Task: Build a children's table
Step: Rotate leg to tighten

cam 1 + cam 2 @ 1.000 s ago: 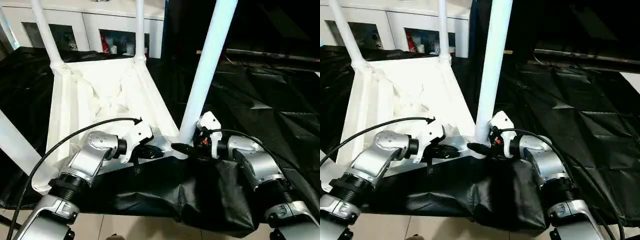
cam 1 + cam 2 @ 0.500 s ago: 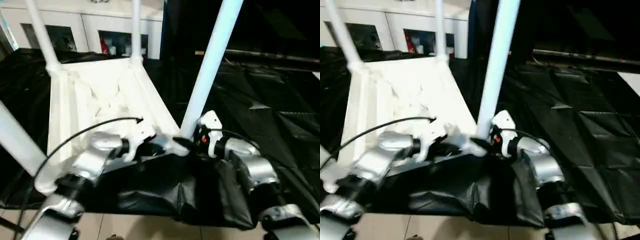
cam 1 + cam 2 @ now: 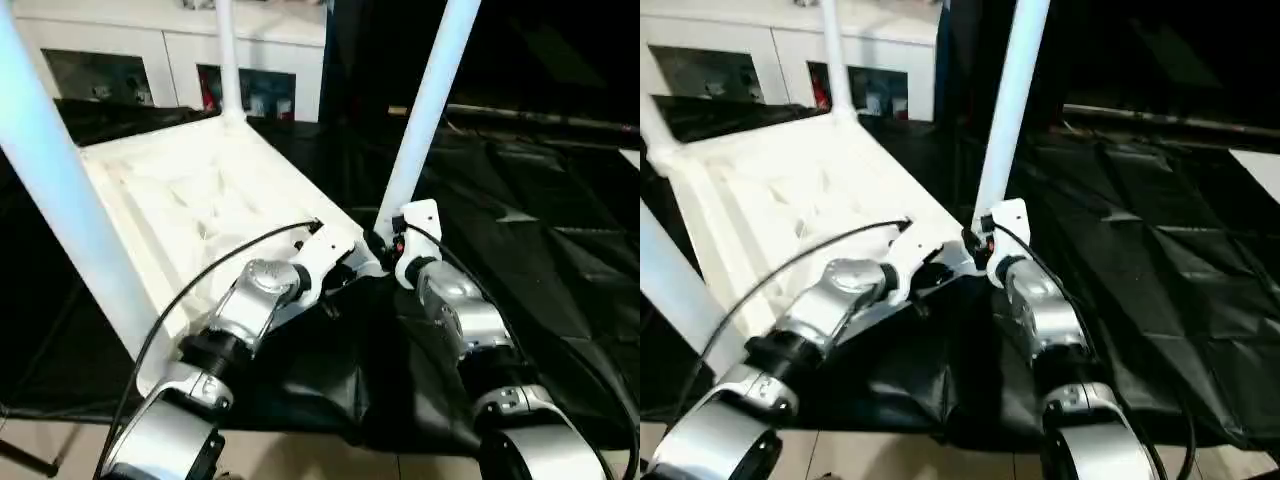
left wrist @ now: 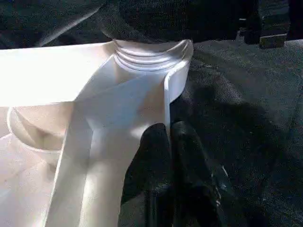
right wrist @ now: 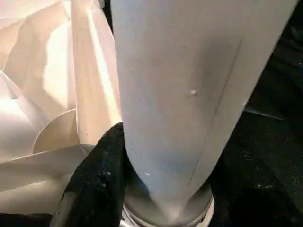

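The tabletop [image 3: 190, 200] lies upside down on the black-covered desk [image 3: 560, 250]. The left gripper [image 4: 170, 142], its fingers closed one on each side, grips the rim of the tabletop just below the corner socket [image 4: 151, 52]. The right gripper [image 3: 385, 248] is at the base of the leg [image 3: 425, 110] standing in that socket; one finger [image 5: 102, 175] touches the leg, but I cannot tell whether it grips. I think the leg must be screwed in by turning it about its axis, grip after grip, while the left gripper steadies the corner.

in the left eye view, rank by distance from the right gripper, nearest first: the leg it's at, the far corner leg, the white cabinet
1. The leg rising right at the right gripper, at the tabletop's near corner.
2. The far corner leg, across the tabletop.
3. The white cabinet, behind everything.
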Tool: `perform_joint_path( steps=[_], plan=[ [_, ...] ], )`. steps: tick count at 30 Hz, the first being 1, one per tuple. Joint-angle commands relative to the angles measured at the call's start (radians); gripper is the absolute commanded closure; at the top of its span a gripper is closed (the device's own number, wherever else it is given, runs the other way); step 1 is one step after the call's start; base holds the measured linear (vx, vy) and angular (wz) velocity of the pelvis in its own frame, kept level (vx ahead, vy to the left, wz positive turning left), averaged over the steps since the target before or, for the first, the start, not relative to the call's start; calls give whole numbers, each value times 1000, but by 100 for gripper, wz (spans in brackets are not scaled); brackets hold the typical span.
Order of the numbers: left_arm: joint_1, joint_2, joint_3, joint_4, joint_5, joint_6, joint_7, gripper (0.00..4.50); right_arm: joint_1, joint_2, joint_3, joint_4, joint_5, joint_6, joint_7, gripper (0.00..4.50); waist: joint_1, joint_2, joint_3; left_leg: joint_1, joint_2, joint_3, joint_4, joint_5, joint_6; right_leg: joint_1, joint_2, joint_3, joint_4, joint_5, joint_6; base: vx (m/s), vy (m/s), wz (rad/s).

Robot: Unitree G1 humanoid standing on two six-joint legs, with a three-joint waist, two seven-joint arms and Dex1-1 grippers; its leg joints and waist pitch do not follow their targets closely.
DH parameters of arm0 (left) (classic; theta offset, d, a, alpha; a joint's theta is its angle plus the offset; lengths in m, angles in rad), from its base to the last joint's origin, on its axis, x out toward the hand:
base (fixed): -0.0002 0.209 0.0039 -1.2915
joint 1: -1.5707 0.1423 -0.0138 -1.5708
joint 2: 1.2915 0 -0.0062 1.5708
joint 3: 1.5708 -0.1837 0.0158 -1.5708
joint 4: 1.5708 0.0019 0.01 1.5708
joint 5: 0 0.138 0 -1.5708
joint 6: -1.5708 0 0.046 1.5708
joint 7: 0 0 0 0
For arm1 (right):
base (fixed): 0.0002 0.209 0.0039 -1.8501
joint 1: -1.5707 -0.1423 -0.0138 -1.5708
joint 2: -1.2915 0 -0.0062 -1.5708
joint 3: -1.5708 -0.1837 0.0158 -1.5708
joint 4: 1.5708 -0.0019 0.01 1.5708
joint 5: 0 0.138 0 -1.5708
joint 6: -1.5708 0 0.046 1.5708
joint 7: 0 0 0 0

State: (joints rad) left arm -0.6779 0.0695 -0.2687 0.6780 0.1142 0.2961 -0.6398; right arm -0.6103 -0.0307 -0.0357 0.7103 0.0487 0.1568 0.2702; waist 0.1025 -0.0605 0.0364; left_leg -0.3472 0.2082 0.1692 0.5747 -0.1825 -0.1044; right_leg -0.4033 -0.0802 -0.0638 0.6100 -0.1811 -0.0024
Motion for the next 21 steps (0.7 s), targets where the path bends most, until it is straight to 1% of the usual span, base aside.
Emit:
perform_joint_path(
  steps=[1, 2, 3, 4, 5, 6, 7, 8, 9, 10, 11, 12, 13, 14, 15, 16, 17, 18, 20, 21],
  plan=[
    [-7, -36, -20, 19, -5, -37, 13, 450, 33, 75, 82, 33, 20, 30, 115, 210, -2, -1, -46, -3, 15, 0, -74, -250, 13, 41, -57, 41, -86, -307, -131, 0, 0, 0],
    [-1, -19, -18, 10, -8, -43, -25, 450, 39, 51, 89, 21, 20, 26, 170, 190, -2, -3, -46, -2, 15, 0, -74, -258, 12, 41, -59, 41, -88, -322, -128, 0, 0, 0],
    [3, -9, -19, 5, -11, -53, -49, 450, 44, 34, 97, 12, 18, 24, 202, 174, -1, -2, -46, -5, 15, -1, -75, -263, 18, 43, -59, 41, -90, -334, -123, 0, 0, 0],
    [4, -6, -20, 2, -13, -57, -57, 450, 46, 28, 100, 9, 17, 23, 213, 172, -1, -3, -46, -5, 15, -1, -75, -263, 21, 43, -59, 41, -91, -334, -121, 0, 0, 0],
    [10, 9, -20, -8, -20, -56, -87, 450, 56, 1, 117, -8, 14, 16, 266, 162, -2, 0, -46, -5, 17, -1, -76, -258, 22, 42, -59, 42, -88, -319, -125, 0, 0, 0],
    [13, 17, -20, -15, -25, -54, -105, 450, 63, -15, 128, -18, 13, 12, 299, 146, -1, 0, -46, -5, 17, -2, -76, -255, 23, 44, -59, 41, -88, -313, -129, 0, 0, 0],
    [19, 30, -23, -24, -33, -64, -135, 450, 74, -38, 141, -37, 16, 4, 346, 146, 0, -1, -47, -6, 18, 0, -74, -247, 28, 45, -59, 42, -86, -293, -138, 0, 0, 0],
    [29, 52, -24, -39, -47, -72, -183, 450, 95, -78, 161, -71, 25, -7, 427, 146, 0, 1, -45, -6, 18, -1, -75, -247, 30, 45, -59, 42, -87, -293, -142, 0, 0, 0],
    [35, 65, -25, -49, -56, -82, -212, 450, 107, -100, 168, -94, 36, -7, 473, 146, 2, -2, -44, -5, 19, 1, -74, -266, 40, 45, -60, 42, -91, -309, -140, 0, 0, 0],
    [42, 78, -24, -62, -69, -92, -247, 450, 117, -119, 171, -117, 50, -2, 514, 146, 1, -1, -44, -5, 20, 0, -75, -269, 40, 45, -61, 42, -89, -315, -142, 0, 0, 0],
    [61, 120, -25, -100, -102, -109, -345, 450, 142, -174, 174, -181, 91, 23, 622, 146, 3, 0, -43, -4, 20, -1, -76, -274, 44, 47, -60, 41, -92, -334, -141, 0, 0, 0],
    [67, 136, -26, -112, -110, -120, -377, 450, 149, -191, 173, -200, 104, 33, 654, 146, 4, 0, -42, -4, 22, -2, -78, -280, 52, 47, -61, 43, -93, -343, -140, 0, 0, 0],
    [77, 155, -28, -130, -125, -124, -419, 450, 155, -210, 176, -218, 115, 43, 689, 146, 4, 1, -42, -3, 23, -2, -78, -280, 51, 45, -61, 43, -92, -343, -142, 0, 0, 0],
    [84, 167, -29, -143, -135, -127, -448, 450, 159, -222, 178, -229, 122, 49, 711, 146, 3, 1, -43, -4, 24, -2, -78, -276, 50, 45, -61, 43, -90, -335, -148, 0, 0, 0],
    [89, 179, -27, -155, -145, -121, -476, 450, 163, -233, 180, -239, 122, 55, 736, 146, 2, 3, -42, -3, 24, -1, -79, -276, 46, 42, -59, 42, -90, -338, -155, 0, 0, 0],
    [89, 179, -27, -155, -145, -121, -476, 450, 163, -233, 180, -239, 122, 55, 736, 146, 4, 3, -42, -2, 24, -1, -78, -274, 44, 41, -60, 42, -90, -338, -157, 0, 0, 0],
    [102, 210, -27, -188, -170, -96, -547, 450, 176, -270, 202, -261, 115, 56, 804, 146, 6, 2, -42, -1, 25, -1, -79, -269, 38, 42, -62, 42, -89, -335, -162, 0, 0, 0],
    [106, 224, -28, -201, -177, -88, -571, 450, 183, -288, 214, -270, 112, 59, 834, 146, 8, 4, -43, -3, 27, -1, -79, -262, 37, 43, -61, 43, -85, -317, -166, 0, 0, 0],
    [111, 244, -30, -213, -183, -77, -598, 450, 191, -310, 233, -278, 104, 52, 868, 146, 9, 3, -43, -2, 27, 0, -78, -254, 41, 42, -60, 44, -83, -287, -174, 0, 0, 0],
    [113, 253, -30, -215, -184, -80, -610, 450, 195, -318, 241, -284, 103, 57, 877, 146, 11, 4, -45, 0, 26, 3, -76, -231, 42, 42, -59, 44, -78, -242, -190, 0, 0, 0]
  ],
)
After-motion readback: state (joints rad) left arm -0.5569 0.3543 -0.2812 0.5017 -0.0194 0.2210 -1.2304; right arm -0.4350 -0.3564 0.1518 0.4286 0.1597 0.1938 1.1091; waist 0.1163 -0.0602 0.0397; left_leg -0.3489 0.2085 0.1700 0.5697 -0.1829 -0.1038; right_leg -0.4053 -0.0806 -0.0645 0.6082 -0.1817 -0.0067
